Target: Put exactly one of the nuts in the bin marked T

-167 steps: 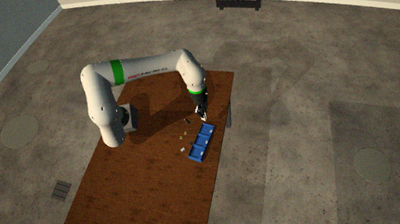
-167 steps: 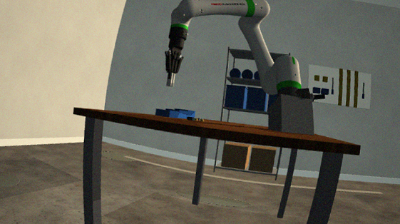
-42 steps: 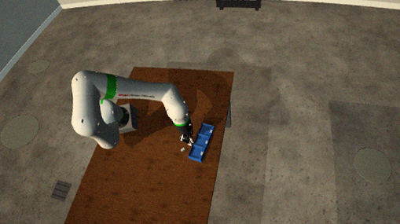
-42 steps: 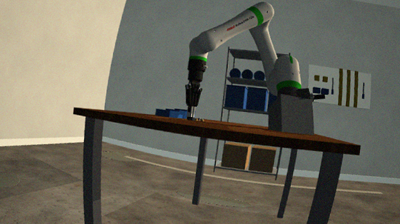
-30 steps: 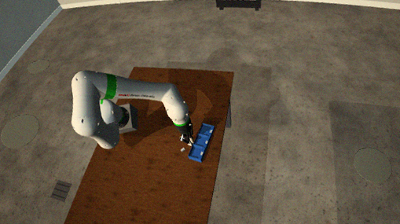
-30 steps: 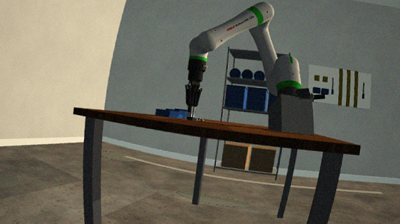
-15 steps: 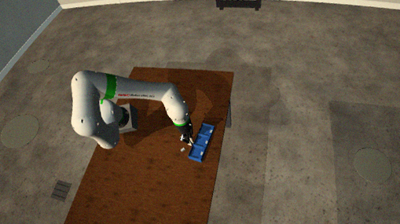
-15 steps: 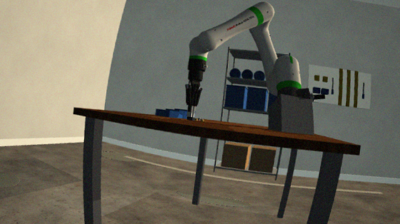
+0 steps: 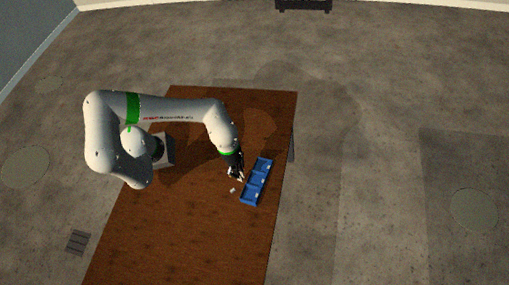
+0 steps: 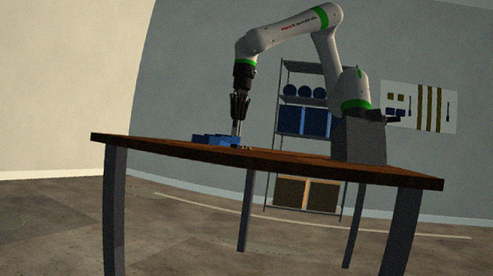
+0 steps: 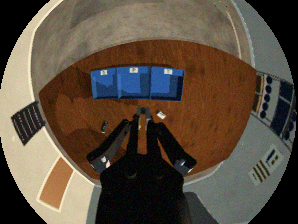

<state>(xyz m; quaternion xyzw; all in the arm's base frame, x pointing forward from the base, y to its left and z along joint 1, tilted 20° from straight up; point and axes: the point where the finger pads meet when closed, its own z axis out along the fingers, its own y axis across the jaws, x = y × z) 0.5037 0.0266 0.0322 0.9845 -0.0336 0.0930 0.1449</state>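
My gripper point(image 10: 237, 128) hangs above the table next to a row of three blue bins point(image 9: 256, 181). It is shut on a small pale grey nut point(image 10: 236, 130) held at the fingertips, clear of the table top. In the wrist view the fingertips meet just in front of the bins point(image 11: 136, 83), near the middle one. Each bin has a small white label on its wall, too small to read. Another pale nut point(image 9: 231, 190) lies on the table beside the bins and also shows in the wrist view point(image 11: 160, 115).
A small dark part point(image 11: 104, 125) lies on the table left of the fingers. The bins stand close to the table's right edge point(image 9: 282, 159). The arm's grey base point(image 9: 162, 151) is at the table's far left.
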